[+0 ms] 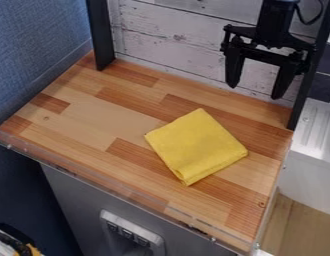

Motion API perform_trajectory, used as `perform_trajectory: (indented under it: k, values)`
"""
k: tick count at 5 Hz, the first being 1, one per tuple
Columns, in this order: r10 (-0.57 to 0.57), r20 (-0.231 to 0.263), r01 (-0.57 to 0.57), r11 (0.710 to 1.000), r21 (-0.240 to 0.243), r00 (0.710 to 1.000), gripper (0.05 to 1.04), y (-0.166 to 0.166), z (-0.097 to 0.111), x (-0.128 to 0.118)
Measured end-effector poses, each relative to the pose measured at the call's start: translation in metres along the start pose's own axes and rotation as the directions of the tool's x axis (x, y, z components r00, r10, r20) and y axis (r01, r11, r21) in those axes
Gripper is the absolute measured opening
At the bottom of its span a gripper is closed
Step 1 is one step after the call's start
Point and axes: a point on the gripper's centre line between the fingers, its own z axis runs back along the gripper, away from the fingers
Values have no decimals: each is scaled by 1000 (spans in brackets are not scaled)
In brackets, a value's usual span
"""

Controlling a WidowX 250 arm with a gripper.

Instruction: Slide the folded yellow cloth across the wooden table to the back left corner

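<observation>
My black gripper (254,91) hangs at the upper right of the camera view, over the back of the wooden counter. Its two fingers are spread wide, with nothing between them. A folded yellow cloth (196,146) lies flat on the counter (81,122), right of the middle and lower in the view than the gripper. The cloth and the gripper are apart.
A whitewashed plank wall (174,37) stands behind the counter, between dark uprights at left (101,35) and right. A clear raised strip edges the front. To the right is a white ridged unit (314,145), and a blue wall (37,45) is at the left.
</observation>
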Motion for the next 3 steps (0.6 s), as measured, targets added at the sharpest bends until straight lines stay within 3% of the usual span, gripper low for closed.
perform_trajectory:
  k: [2, 3]
  values:
    - [95, -9, -95, 995, -2, 995, 999, 15, -22, -8]
    - [165, 39, -164, 986, -25, 986, 997, 24, -16, -14]
